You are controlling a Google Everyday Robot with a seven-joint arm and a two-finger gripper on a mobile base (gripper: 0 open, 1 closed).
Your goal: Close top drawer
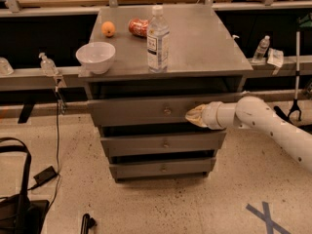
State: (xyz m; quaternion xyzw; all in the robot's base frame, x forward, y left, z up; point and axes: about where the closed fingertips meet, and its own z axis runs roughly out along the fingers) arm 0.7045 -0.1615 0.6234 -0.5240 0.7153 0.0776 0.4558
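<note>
The push is the step in hand. Our pincer (194,116), drawn narrow to a point, meets the top drawer (136,112) just right of its knob (167,111). The drawer juts out under the tabletop (204,43). Next, we judge, it needs a straight, level shove toward the far side.

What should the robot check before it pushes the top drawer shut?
1. The gripper is at the top drawer front, just right of the knob: ok.
2. The top drawer fully shut: not ok, it sticks out.
3. Nothing inside blocking the drawer: cannot tell, too dark.
4. The water bottle upright on the cabinet top: ok.
5. The bowl near the front-left corner, fully on top: ok.
</note>
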